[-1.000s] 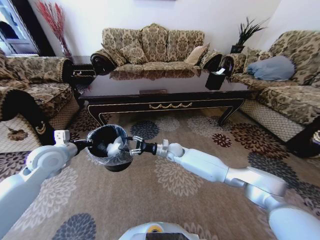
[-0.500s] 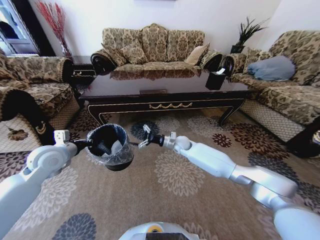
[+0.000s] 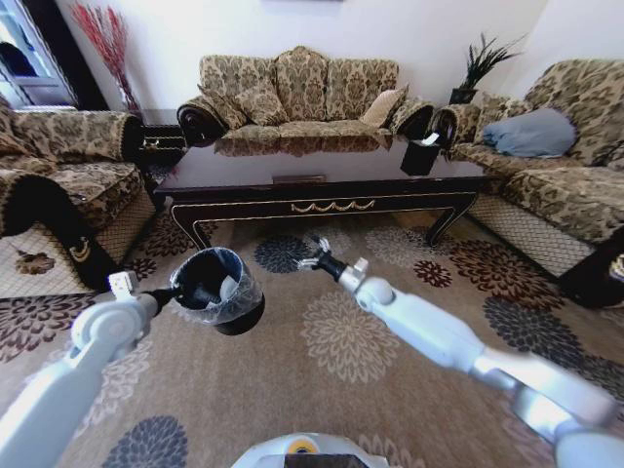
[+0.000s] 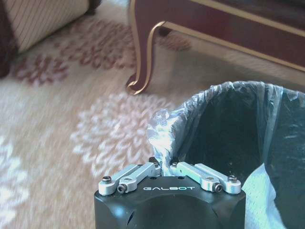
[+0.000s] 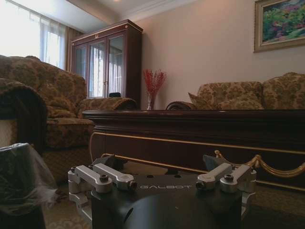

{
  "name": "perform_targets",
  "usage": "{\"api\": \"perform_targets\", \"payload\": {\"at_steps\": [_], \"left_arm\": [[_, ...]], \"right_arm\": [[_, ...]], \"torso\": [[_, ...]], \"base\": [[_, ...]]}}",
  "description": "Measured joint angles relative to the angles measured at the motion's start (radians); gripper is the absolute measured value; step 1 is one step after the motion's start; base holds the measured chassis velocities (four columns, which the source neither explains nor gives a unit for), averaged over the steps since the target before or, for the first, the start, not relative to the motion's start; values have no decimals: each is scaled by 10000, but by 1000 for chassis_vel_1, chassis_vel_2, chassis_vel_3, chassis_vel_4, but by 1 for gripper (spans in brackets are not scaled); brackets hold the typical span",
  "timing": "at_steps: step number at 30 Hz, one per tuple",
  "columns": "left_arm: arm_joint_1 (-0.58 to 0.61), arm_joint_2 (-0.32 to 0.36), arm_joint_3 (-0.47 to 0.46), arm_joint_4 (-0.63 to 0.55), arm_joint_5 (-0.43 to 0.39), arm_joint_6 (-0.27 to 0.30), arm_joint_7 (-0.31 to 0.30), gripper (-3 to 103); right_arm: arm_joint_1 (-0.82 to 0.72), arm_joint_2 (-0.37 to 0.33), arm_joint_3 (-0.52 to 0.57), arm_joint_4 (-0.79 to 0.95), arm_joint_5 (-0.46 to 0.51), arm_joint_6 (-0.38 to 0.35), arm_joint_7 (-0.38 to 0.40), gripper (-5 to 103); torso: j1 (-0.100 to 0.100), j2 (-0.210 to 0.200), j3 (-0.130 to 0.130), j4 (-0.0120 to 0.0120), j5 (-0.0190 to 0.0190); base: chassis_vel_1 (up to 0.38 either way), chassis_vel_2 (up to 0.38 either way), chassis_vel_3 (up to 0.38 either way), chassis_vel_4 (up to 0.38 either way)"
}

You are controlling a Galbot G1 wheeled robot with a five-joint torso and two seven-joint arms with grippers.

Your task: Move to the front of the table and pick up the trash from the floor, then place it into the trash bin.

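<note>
Right gripper (image 3: 312,259) withdrawn from trash bin (image 3: 220,291), now at bin's 2 o'clock toward table (image 3: 322,171), jaws spread wide, empty. Left gripper (image 4: 167,166) pinched on bin's liner rim, per left wrist view. White trash (image 3: 227,288) inside bin; other contents hard to discern.

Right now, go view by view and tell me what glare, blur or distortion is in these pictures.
Head view: wide-angle bending at the edges, the table top mirrors the sofa. Left wrist view: carpet smeared, trash bin liner fairly crisp. Right wrist view: bright window washes out, room dim.
</note>
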Motion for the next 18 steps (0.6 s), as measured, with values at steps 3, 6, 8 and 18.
{"api": "perform_targets", "payload": {"at_steps": [3,6,8,18], "left_arm": [[27,-250,12,230,16,-44,-187,3],[165,-693,91,719,238,-170,-389,3],[182,-791,125,857,287,-192,-392,3],[190,-1297,301,1864,788,-334,-449,3]], "right_arm": [[-277,-83,285,4,-126,-1,92,100],[-838,-183,866,22,-312,-1,202,100],[-966,-186,1008,19,-356,-1,206,100],[-1907,-207,2091,-5,-532,61,144,100]], "torso": [[0,0,0,-1,0],[0,0,-1,1,2],[0,0,0,2,1],[0,0,-1,1,-1]], "base": [[0,0,0,0],[0,0,0,0],[0,0,0,0],[0,0,0,0]]}}
